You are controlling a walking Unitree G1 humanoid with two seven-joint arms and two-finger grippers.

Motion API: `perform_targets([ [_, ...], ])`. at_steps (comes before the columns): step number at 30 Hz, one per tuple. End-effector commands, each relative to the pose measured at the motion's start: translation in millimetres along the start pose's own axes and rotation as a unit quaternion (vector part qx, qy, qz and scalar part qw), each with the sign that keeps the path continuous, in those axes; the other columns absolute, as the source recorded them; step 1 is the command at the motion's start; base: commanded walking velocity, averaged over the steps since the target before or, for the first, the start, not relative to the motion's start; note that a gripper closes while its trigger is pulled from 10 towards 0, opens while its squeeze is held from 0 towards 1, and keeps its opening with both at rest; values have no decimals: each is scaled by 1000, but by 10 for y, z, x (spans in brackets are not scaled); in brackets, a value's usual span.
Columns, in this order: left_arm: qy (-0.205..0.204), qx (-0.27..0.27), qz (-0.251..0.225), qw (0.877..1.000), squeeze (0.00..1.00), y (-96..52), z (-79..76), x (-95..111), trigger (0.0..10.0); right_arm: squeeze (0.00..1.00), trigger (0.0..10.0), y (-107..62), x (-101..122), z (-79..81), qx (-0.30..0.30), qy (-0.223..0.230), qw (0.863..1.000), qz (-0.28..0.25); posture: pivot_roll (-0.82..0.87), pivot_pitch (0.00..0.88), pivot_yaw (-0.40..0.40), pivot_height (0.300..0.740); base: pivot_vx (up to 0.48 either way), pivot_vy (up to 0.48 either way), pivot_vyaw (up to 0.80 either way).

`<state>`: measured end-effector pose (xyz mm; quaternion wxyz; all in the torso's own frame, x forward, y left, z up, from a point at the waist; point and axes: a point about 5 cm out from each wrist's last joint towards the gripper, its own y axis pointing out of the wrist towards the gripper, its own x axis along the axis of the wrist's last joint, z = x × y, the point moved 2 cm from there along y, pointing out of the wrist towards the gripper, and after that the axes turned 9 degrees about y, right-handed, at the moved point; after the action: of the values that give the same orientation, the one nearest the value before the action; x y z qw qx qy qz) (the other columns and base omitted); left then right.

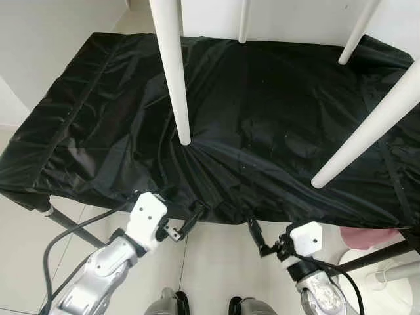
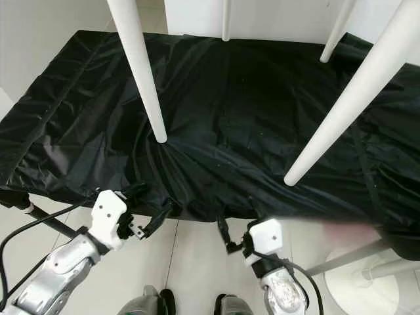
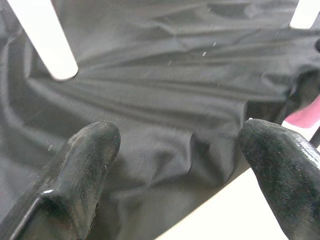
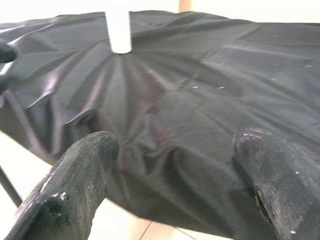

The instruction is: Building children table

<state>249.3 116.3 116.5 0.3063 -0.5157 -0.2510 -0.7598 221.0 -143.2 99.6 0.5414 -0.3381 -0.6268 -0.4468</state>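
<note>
Four white legs show that the children's table stands upright on a worktop draped in a black cloth. Its top is out of frame above, so the camera looks in under it from the near side. Two legs press into the cloth toward the near edge, one left of centre and one toward the right, and each foot pulls a fan of creases around itself. The other two stand back by the far edge. Standing on all four feet like this, the table looks assembled or close to it, and the cloth probably serves to protect the surface during the work, though that is a guess. Both arms are held low in front of the near edge of the worktop, level with its top, with the fingertips reaching over the edge of the cloth. The left gripper sits in front of the near-left leg with its two black fingers spread wide. Nothing lies between them, and one tip comes close to the cloth without clearly touching it. The right gripper points in over the hem near the middle of the near edge. Its fingers are likewise parted wide and empty, as the right wrist view shows. A pale tiled floor lies below.
</note>
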Motion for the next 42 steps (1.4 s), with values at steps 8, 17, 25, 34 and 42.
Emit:
perform_targets([
  [8, 25, -84, 12, 996, 0, -180, -153, -133, 10000, 0, 10000, -169, -118, 1, 35, -2, 999, 31, -30, 144, 24, 740, 0, 0, 0],
  [17, 61, -112, 63, 990, 0, -379, -292, -448, 10000, 0, 10000, -389, -381, -55, 51, -17, 995, 89, -33, 140, 23, 740, 0, 0, 0],
  [25, 42, -76, 106, 991, 0, -470, -256, -701, 10000, 0, 10000, -511, -642, -141, 50, -18, 988, 145, -31, 135, 13, 740, 0, 0, 0],
  [34, 3, -33, 188, 982, 0, -532, -291, -1102, 10000, 0, 10000, -513, -1061, -229, -33, 41, 975, 216, -33, 131, 2, 740, 0, 0, 0],
  [42, -89, 64, 325, 939, 0, -642, -371, -1597, 10000, 0, 10000, -591, -1490, -140, -104, 85, 940, 314, -35, 106, 1, 740, 0, 0, 0],
])
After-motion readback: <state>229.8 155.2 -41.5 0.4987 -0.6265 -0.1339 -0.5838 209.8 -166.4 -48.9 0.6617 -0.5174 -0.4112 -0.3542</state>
